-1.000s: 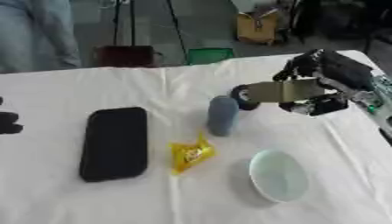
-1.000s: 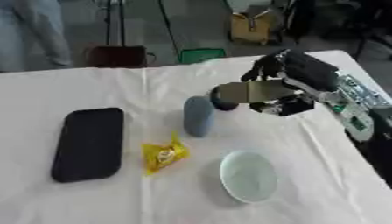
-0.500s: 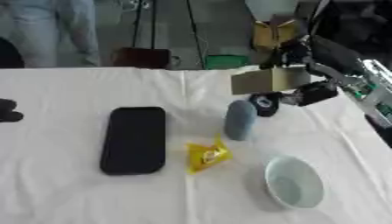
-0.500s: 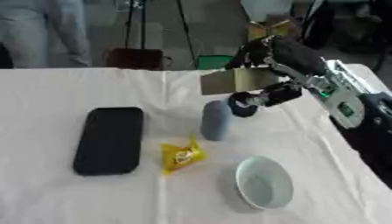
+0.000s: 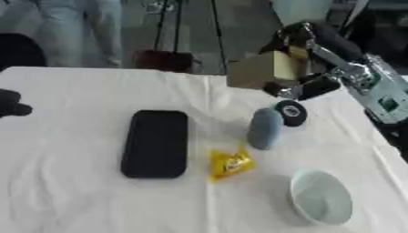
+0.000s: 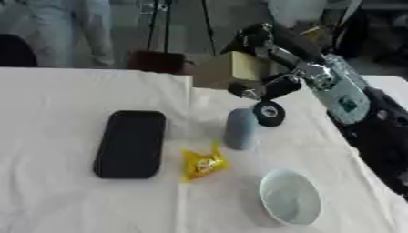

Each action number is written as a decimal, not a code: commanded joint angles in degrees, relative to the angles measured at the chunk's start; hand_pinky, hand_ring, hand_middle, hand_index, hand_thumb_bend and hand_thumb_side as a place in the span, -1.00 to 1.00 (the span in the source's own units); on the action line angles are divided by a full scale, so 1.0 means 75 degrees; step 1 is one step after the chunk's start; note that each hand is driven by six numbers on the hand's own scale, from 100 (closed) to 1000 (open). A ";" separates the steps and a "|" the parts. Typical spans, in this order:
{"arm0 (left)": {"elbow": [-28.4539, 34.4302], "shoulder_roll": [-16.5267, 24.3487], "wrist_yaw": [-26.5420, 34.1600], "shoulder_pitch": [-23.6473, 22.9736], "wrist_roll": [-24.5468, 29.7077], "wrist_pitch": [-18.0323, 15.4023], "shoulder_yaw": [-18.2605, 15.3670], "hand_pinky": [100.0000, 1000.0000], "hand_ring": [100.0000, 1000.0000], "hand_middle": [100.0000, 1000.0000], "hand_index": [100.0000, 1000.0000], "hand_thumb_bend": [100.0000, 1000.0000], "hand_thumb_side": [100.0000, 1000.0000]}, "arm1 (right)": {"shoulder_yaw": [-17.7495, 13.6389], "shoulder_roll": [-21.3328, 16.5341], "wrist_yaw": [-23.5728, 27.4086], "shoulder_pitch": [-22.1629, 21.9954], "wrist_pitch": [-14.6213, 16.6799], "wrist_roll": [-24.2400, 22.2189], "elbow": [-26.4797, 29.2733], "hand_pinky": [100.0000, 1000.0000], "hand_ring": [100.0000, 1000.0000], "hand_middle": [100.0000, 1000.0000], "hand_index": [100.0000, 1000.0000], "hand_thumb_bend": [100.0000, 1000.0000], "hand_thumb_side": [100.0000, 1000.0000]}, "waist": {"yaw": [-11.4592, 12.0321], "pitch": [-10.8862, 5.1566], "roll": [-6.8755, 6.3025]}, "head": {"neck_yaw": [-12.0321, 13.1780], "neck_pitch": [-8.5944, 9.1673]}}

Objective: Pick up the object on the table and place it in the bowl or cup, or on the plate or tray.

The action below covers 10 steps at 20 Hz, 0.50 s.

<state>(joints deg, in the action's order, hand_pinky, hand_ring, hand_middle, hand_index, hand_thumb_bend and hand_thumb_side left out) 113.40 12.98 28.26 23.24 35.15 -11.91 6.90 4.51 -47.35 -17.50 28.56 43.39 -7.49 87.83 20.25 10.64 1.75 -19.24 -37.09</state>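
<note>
Right hand [image 5: 299, 68] grasping a tan box [image 5: 259, 69], raised above the table's [image 5: 72, 191] far side.
We also list a blue-grey cup [image 5: 264, 129], black tray [image 5: 155, 143], yellow packet [image 5: 229, 163] and pale bowl [image 5: 320, 196]; our left hand [image 5: 11, 103] sits at the left edge, its fingers' state unclear.

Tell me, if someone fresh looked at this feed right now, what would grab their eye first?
Most likely the right hand, raised over the table's far right part with its fingers curled round a tan box. Next, the bright yellow packet on the white cloth near the middle, between the black tray on its left and the pale bowl nearer on the right. A grey-blue cup stands just beyond the packet.
</note>
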 commanded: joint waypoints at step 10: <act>0.0160 -0.0185 0.0334 0.0348 0.0268 0.0160 0.0216 0.56 0.57 0.61 0.87 -1.00 0.39 | 0.0100 0.0464 0.1493 0.0418 -0.0973 -0.1654 -0.1121 -0.60 -0.59 -0.69 -0.02 -1.00 -1.00 | 0.0363 -0.0148 0.0008 | -0.0106 0.0025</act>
<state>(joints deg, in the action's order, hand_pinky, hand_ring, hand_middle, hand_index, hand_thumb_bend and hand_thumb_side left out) 113.40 11.52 30.35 24.94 36.85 -10.75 8.41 5.70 -42.96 -7.89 30.63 36.80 -18.71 79.84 22.95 10.52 1.89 -19.81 -37.09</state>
